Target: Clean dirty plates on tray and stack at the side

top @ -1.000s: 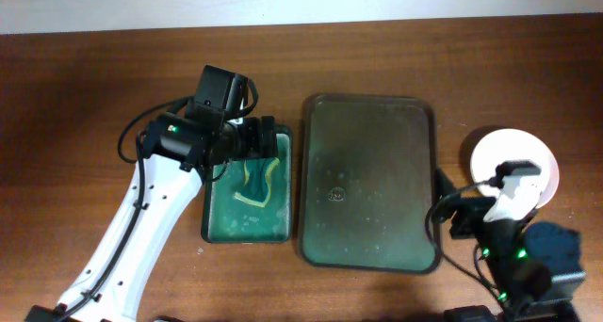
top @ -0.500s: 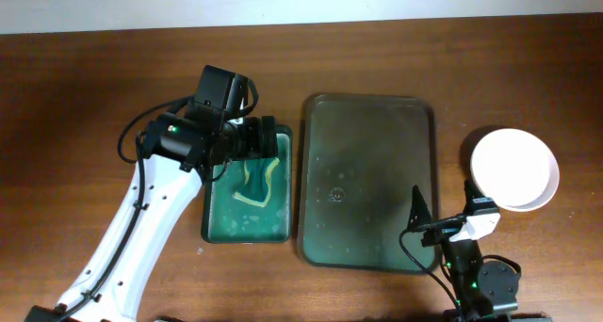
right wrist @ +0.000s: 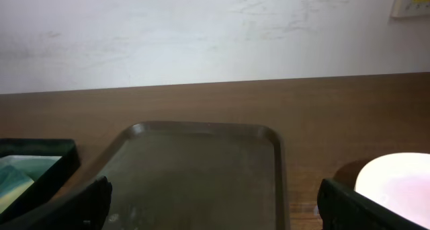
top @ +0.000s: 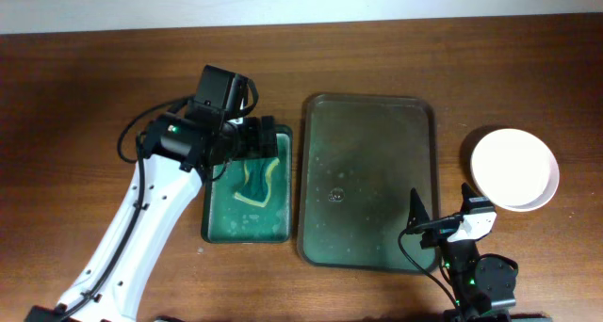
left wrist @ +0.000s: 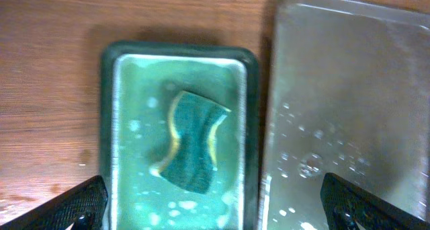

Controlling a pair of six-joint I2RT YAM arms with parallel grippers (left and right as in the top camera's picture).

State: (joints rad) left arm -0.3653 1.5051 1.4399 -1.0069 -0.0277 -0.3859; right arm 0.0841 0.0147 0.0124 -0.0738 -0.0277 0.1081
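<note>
The white plates (top: 514,169) sit as one plain white stack on the table, right of the tray; their edge also shows in the right wrist view (right wrist: 396,183). The dark olive-grey tray (top: 367,181) holds no plate, only wet specks, and it also shows in both wrist views (left wrist: 349,89) (right wrist: 201,169). My left gripper (top: 256,139) (left wrist: 215,196) is open and empty above the green tray. My right gripper (top: 441,203) (right wrist: 215,206) is open and empty, low at the tray's front right corner, apart from the plates.
A small bright green tray (top: 247,185) left of the dark tray holds a teal and yellow sponge (top: 256,183) (left wrist: 191,139) in soapy water. The green tray's corner shows in the right wrist view (right wrist: 33,166). A white wall runs behind the table.
My right arm has drawn back from the plate stack to the dark tray's right edge. The stack now shows uncovered. The left arm and sponge have not moved.
</note>
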